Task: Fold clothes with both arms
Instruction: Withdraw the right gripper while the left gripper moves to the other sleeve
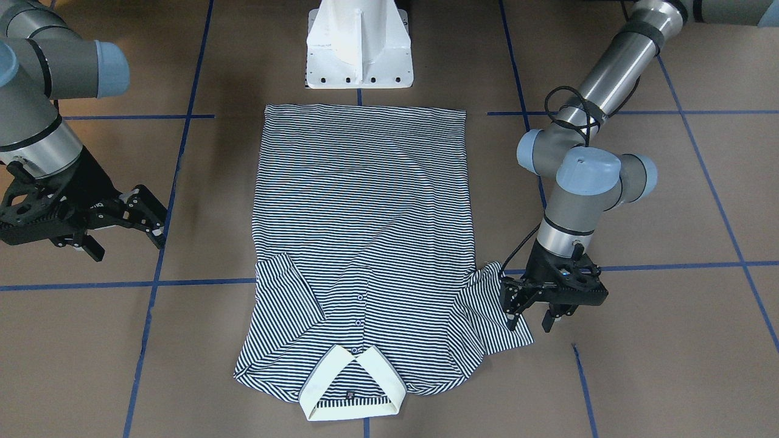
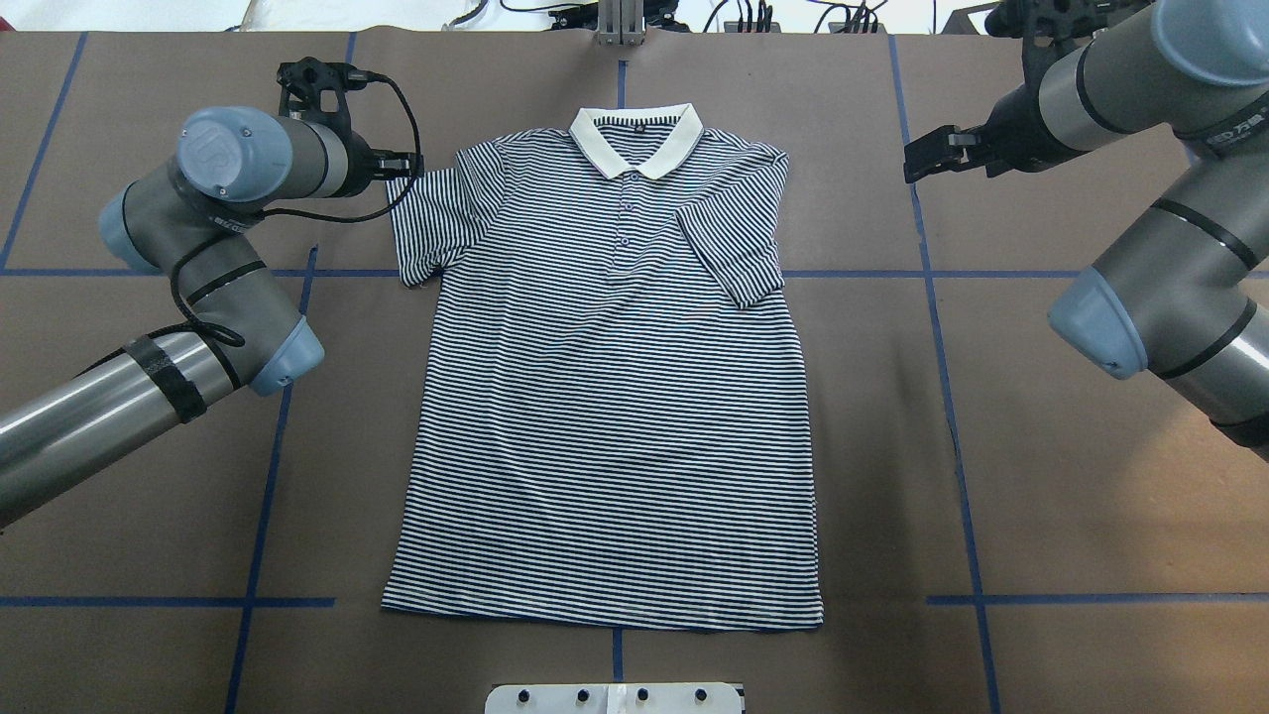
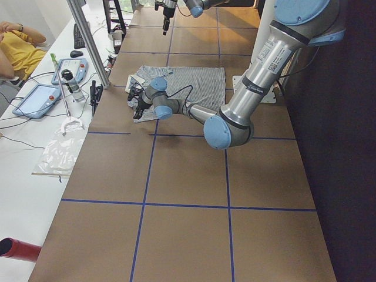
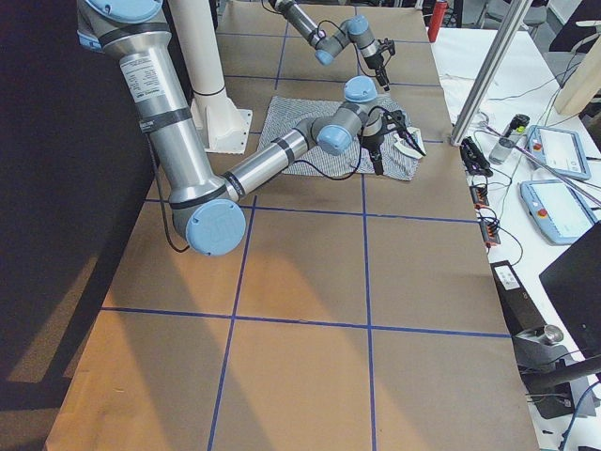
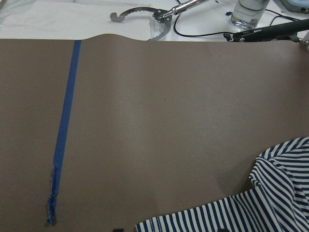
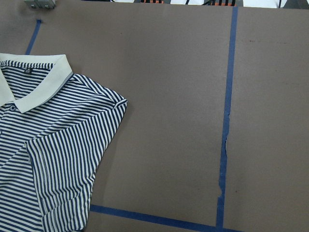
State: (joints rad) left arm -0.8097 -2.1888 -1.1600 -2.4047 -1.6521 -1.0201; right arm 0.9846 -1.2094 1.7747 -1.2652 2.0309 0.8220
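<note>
The left tool point(image 1: 530, 317), held open, is poised at the outstretched sleeve point(image 1: 487, 304) of the polo shirt point(image 1: 365, 213); the right tool point(image 1: 125, 234), also open, is held well apart.

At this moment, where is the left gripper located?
In the overhead view, the left gripper is at the upper left, at the outer edge of the nearest sleeve of the polo shirt, which lies flat on the table.
</note>
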